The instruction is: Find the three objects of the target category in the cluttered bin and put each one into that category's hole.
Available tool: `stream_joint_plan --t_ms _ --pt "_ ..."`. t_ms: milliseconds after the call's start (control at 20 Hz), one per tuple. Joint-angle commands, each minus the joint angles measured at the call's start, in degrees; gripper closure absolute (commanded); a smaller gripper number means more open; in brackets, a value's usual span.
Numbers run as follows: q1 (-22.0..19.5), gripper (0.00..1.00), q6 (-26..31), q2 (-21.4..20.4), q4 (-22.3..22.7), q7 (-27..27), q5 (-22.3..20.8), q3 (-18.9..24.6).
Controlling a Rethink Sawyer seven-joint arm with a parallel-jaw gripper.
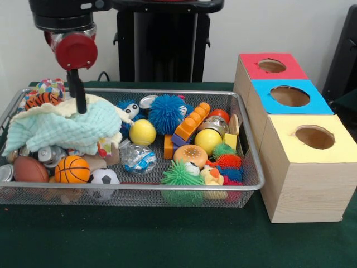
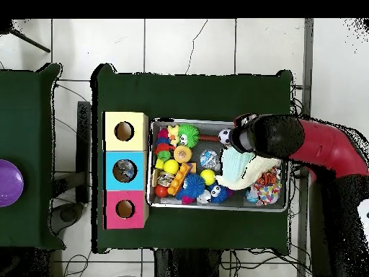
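A wire mesh bin (image 1: 167, 92) (image 2: 216, 121) holds many toys. Among them are two yellow balls (image 1: 143, 132) (image 1: 208, 140), a basketball (image 1: 72, 169), a soccer ball (image 1: 104, 178), a brown football (image 1: 29, 169), a blue spiky ball (image 1: 166, 113), a green spiky ball (image 1: 179, 174) and orange bricks (image 1: 191, 121). A mint and cream cloth (image 1: 61, 128) (image 2: 241, 173) covers the bin's left part in the front view. My gripper (image 1: 81, 109) reaches down into that cloth, its thin black fingers together on a cream fold. In the overhead view the arm's head (image 2: 270, 135) hides the gripper.
Three wooden boxes with round holes stand beside the bin: red top (image 1: 271, 66) (image 2: 125, 209), blue top (image 1: 290, 96) (image 2: 125, 170), yellow top (image 1: 315, 137) (image 2: 124, 130). Something small shows inside the blue hole from above. A purple disc (image 2: 9, 182) lies on a separate table.
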Motion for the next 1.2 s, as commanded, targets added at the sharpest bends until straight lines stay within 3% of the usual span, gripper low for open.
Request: stream_joint_plan --t_ms 50,650,1050,1200 --pt "2.14 0.0 3.65 1.82 3.78 -6.72 2.2 3.74" --pt "6.83 0.0 -10.72 5.2 6.44 7.14 1.71 -3.21" --pt "9.87 0.0 -17.84 9.69 5.47 9.76 2.07 -7.37" --pt "11.62 0.0 -17.24 9.59 5.12 9.72 2.64 -9.47"
